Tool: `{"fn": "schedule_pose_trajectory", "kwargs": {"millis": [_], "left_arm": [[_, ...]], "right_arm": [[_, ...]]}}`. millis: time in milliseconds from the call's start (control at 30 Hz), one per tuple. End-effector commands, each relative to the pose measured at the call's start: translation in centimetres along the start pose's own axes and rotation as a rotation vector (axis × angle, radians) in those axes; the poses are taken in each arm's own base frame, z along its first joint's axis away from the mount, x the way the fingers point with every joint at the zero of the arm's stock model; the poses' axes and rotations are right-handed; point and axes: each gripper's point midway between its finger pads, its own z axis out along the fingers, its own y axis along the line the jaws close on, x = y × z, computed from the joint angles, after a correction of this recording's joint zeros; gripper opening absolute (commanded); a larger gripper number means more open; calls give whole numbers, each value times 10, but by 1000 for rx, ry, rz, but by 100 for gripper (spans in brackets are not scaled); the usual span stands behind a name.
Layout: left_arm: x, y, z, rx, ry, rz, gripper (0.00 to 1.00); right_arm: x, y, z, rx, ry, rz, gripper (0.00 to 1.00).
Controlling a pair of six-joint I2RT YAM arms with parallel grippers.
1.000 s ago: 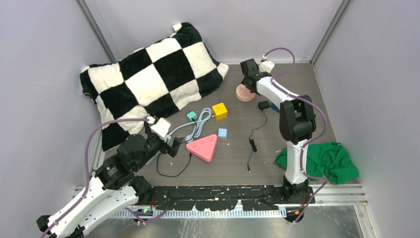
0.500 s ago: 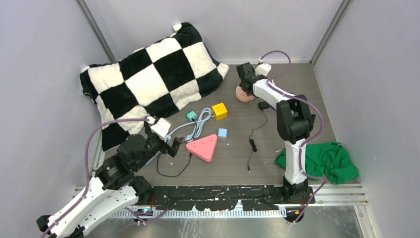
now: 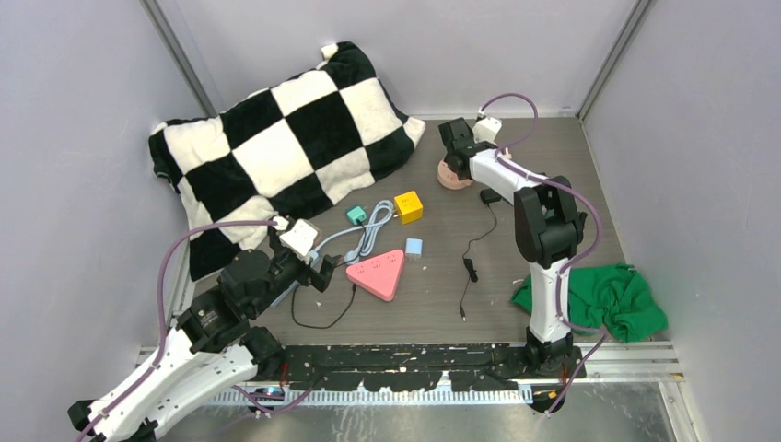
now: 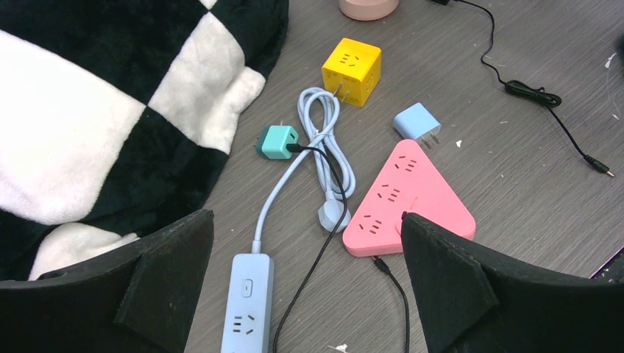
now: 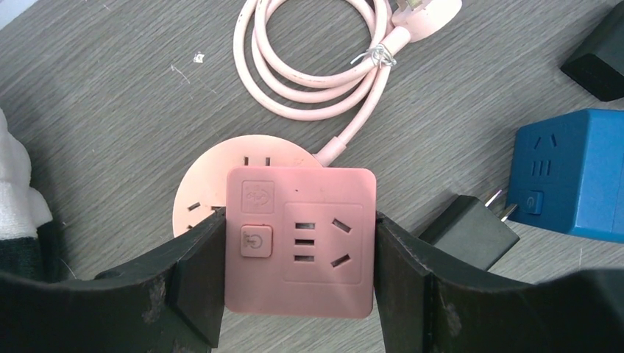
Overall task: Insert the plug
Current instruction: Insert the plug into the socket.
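Two end effectors: the right end effector (image 5: 300, 250) clamps the pink square socket (image 5: 324, 198) by its sides at lower centre, while the left end effector (image 4: 307, 287) hangs wide open, empty.

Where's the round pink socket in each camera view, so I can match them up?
Top external: round pink socket at the far centre-right, under the right arm's tip.
Left wrist: cut off by the top edge, right of centre.
Right wrist: just left of centre, partly hidden behind the square socket in the right claw.
Shared landmark: the black charger beside it.
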Motion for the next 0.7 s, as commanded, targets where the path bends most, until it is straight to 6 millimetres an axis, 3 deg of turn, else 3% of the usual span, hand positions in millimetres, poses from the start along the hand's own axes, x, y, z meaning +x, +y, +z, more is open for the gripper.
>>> {"fn": "schedule_pose_trajectory", "kwargs": {"millis": [0,200,467,667], "left_arm": [[-10,4,-1,-13,-44,4,99],[-10,4,-1,-17,-46,4,99],[-10,4,-1,-18,-44,4,99],[-9,4,0,-18,-41,4,99]], "right_arm": [[106,-46,-5,48,354,-266,32],[75,-49,-34,-5,318,-325,32],[96,-61,-55,-39,354,-470,32],[89,-66,-64,-42,305,-483,40]]}}
